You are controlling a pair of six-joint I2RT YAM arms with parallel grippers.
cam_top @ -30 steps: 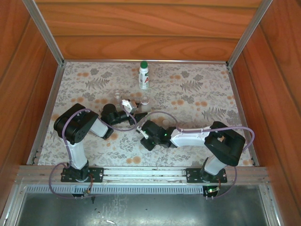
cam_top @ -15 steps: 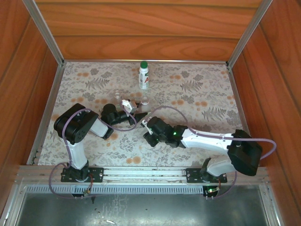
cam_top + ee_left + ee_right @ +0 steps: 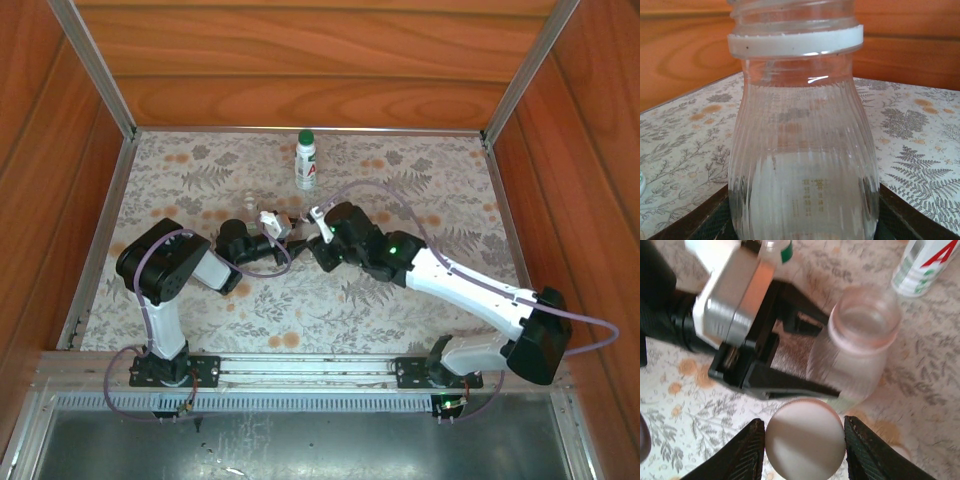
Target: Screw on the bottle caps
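Right jaws, clamping white cap (image 3: 805, 437), now beside upright bottle (image 3: 860, 340) clamped by left jaws

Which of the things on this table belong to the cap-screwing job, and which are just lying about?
Part of the job:
short clear ribbed plastic bottle, uncapped, held by the left gripper
round white cap, held by the right gripper
white bottle with printed label, dark green cap on

Just there:
floral-patterned table cover
wooden walls
metal frame rail
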